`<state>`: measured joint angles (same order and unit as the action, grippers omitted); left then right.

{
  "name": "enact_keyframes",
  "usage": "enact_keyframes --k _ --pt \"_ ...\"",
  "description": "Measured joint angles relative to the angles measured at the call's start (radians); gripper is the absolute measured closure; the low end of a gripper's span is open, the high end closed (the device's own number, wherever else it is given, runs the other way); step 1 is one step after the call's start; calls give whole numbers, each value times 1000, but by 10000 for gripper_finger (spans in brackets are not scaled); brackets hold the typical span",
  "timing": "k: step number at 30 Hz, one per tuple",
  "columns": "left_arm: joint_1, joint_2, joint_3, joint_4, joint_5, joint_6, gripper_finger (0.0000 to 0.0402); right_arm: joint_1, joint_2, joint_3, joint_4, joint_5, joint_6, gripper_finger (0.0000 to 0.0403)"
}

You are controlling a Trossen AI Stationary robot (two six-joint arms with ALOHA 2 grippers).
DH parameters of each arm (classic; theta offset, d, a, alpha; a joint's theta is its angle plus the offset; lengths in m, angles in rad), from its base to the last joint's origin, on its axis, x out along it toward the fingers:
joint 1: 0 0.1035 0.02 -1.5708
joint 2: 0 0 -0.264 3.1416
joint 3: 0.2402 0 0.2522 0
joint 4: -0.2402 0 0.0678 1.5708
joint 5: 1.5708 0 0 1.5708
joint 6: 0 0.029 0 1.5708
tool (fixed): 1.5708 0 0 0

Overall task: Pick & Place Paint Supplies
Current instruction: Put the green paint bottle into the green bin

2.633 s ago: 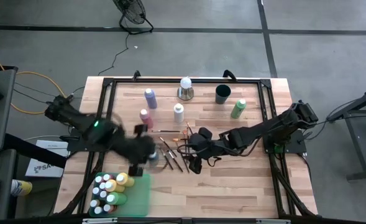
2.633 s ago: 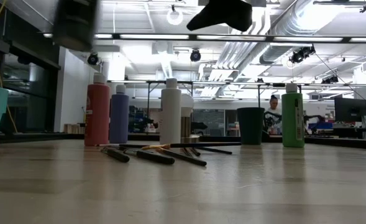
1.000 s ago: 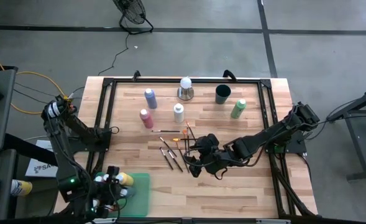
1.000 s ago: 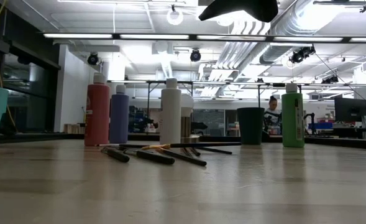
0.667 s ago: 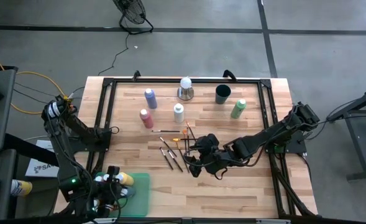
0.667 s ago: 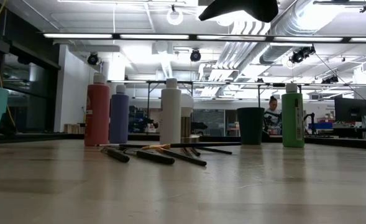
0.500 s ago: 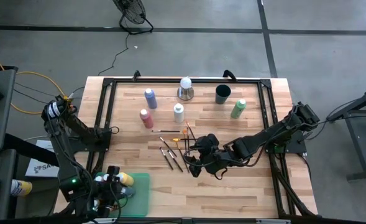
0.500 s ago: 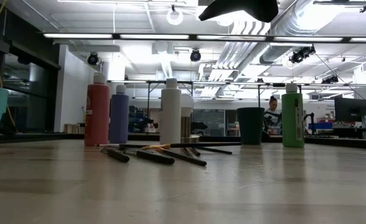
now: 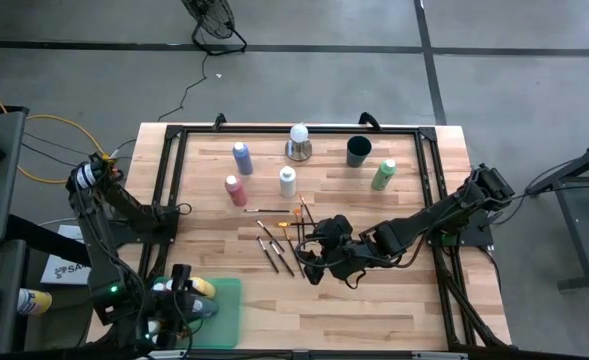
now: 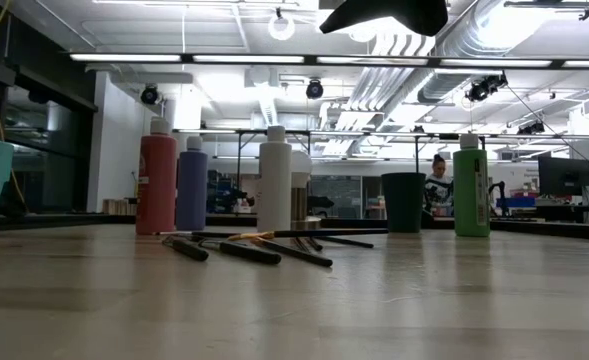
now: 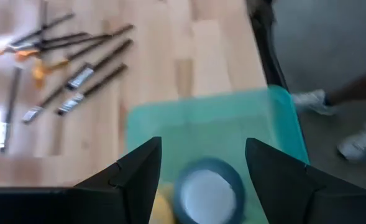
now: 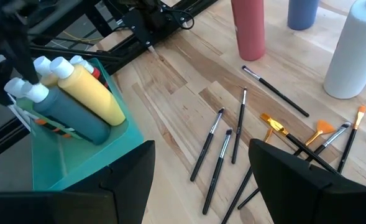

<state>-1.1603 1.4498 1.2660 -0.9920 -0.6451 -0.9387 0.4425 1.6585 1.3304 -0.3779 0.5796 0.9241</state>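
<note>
Spread fingers (image 11: 139, 171) of the left gripper (image 11: 201, 180) flank a blue-grey plastic paint bottle with a pale cap (image 11: 209, 191) standing in the teal plastic bin (image 11: 257, 121). Right gripper (image 12: 201, 171), fingers parted, hovers empty above thin scattered brushes (image 12: 220, 146) mid-table.

Pale planked wood table (image 9: 374, 310)
</note>
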Motion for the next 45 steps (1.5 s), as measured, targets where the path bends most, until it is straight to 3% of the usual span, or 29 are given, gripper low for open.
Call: enact_keyframes --k 7,10,13,18,21,25,32,40,45 --pt "104 -3 137 -186 -45 14 174 -24 -10 0 -42 7 15 151" --pt "171 -3 164 -211 -47 62 174 -32 -36 0 -168 7 87 151" --pt "239 -8 166 -218 -50 98 174 -29 -64 0 -385 38 268 151" --pt "344 -9 166 -225 -50 149 174 3 -71 -1 -817 66 745 151" --pt "400 -9 166 -222 -51 171 174 24 -67 -35 -935 74 953 151" --pt "466 -9 166 -221 -55 204 174 26 -65 -131 -937 61 1102 151" --pt "547 -9 166 -221 -55 242 174 26 -64 -332 -873 103 1225 151" --pt "611 -9 165 -213 -39 252 174 -14 -64 -480 -841 237 1224 149" --pt "641 -9 165 -212 -23 217 174 -97 -64 -563 -811 250 1226 104"
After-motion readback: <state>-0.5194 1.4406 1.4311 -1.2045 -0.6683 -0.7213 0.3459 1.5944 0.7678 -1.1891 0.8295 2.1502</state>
